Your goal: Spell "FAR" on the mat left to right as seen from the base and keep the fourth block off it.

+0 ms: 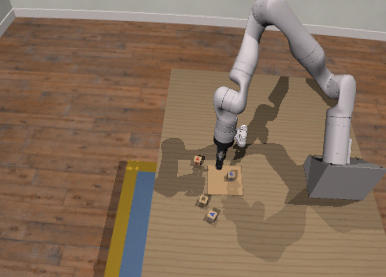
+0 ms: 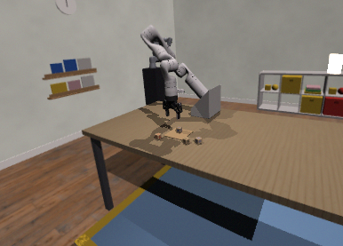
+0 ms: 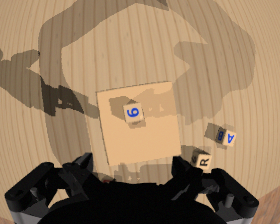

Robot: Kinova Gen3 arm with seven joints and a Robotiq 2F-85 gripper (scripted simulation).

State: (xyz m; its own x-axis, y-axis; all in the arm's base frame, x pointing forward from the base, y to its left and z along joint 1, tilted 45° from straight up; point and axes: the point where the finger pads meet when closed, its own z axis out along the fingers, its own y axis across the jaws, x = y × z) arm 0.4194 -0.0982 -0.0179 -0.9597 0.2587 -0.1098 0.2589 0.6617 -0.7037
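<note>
A small tan mat [image 1: 225,180] lies flat on the table; it also shows in the wrist view [image 3: 139,130]. One block with a blue character like a G [image 1: 231,174] [image 3: 133,112] sits on the mat. A block with a red letter [image 1: 199,160] lies off the mat, hidden in the wrist view. The R block [image 3: 203,160] [image 1: 203,200] and the blue A block [image 3: 226,137] [image 1: 212,214] lie off the mat on its other side. My gripper [image 1: 219,165] [image 2: 172,113] is open and empty, high above the mat's edge between the red-letter block and the blue-character block.
The robot's grey base [image 1: 344,177] stands at the table's right. The table's left edge borders a blue and yellow floor strip [image 1: 131,217]. A shelf with bins [image 2: 307,92] stands far off by the wall.
</note>
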